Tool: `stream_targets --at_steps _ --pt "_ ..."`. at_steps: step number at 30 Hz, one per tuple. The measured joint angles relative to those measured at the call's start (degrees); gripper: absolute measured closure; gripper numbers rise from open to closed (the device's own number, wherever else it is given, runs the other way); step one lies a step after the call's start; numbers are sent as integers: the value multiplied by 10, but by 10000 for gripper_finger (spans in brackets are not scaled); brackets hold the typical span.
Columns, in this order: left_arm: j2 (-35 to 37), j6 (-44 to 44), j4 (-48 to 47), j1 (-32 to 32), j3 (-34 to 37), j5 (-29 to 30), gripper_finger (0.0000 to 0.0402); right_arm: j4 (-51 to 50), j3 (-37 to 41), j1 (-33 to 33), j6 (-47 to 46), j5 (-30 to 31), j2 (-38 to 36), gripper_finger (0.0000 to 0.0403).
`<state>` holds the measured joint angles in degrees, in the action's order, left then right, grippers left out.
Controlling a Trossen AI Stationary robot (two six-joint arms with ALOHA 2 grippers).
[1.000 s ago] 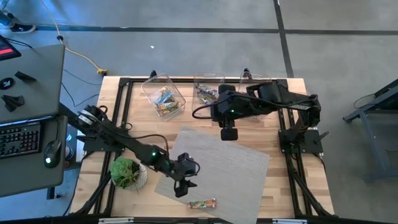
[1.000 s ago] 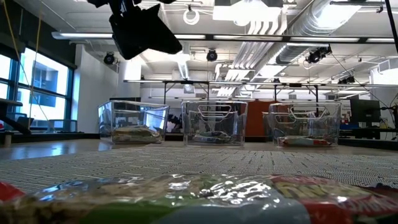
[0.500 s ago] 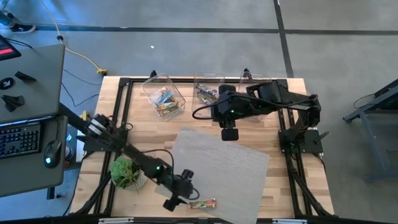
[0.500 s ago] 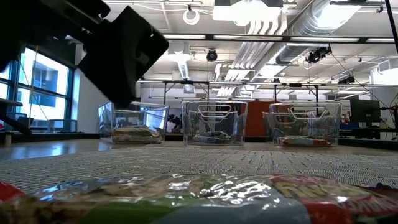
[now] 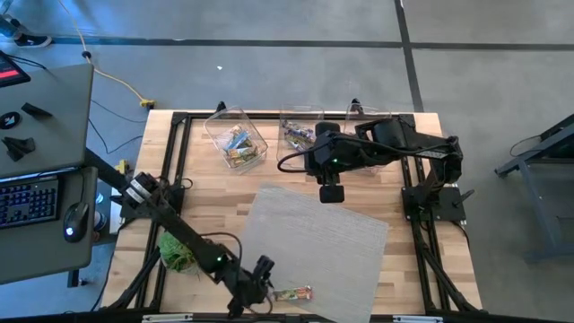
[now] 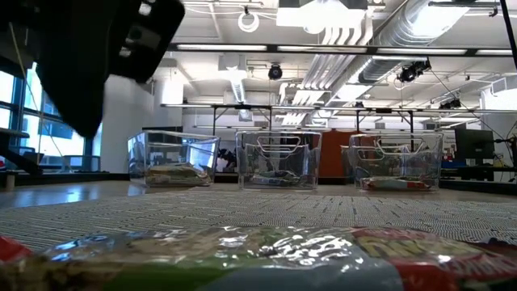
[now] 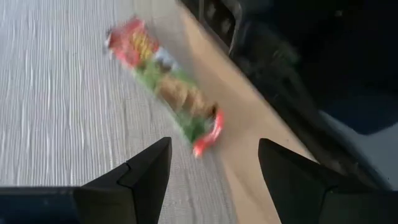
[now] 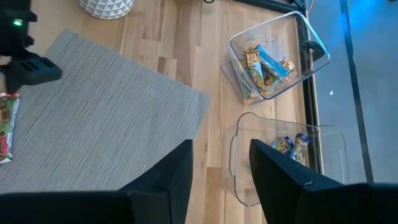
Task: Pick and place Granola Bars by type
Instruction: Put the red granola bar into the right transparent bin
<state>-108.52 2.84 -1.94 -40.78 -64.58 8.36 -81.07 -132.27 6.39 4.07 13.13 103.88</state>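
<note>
My left end effector [image 7: 211, 171] is spread wide and holds nothing; its two dark fingers [image 7: 146, 171] frame bare mat. Just ahead of the fingertips lies one granola bar [image 7: 165, 87], green and red in its wrapper, flat on the grey woven mat [image 7: 56, 106], with one end at the mat's edge where the wooden desk [image 7: 261, 134] begins. From above, this end effector [image 5: 260, 276] sits low at the near edge of the desk, just beside that bar [image 5: 292, 293], apart from it.

My right end effector [image 8: 221, 171] hangs over the far side of the mat, its fingers parted and empty. Beyond it stand clear bins: one [image 8: 273, 56] with several bars in it, another [image 8: 286, 158] with a couple.

The level view shows a third bin [image 6: 395, 162] in the row and the lone bar's crinkled wrapper [image 6: 242, 255] up close. The overhead view alone shows the leafy plant [image 5: 175, 251] beside my left arm.
</note>
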Motion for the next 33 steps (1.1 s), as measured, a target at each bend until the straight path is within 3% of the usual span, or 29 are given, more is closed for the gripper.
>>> stream_targets --at_steps 8,11,14,17,24,28,33 --pt "-22 -17 34 -9 0 75 170 0 0 0 -1 0 0 261" --pt "-45 -16 87 -11 -2 57 170 1 0 0 -1 0 0 261" --pt "-64 -76 95 -19 -11 59 170 0 0 0 -1 0 0 261" --pt "-69 -128 82 -29 -19 107 170 0 0 0 -1 0 0 260" --pt "-84 -136 74 -27 -28 168 172 1 0 0 -6 0 0 261" --pt "-84 -131 75 -28 -28 167 198 1 0 0 -6 0 0 260" --pt "-84 -131 77 -28 -28 164 265 1 0 0 -6 0 0 261"
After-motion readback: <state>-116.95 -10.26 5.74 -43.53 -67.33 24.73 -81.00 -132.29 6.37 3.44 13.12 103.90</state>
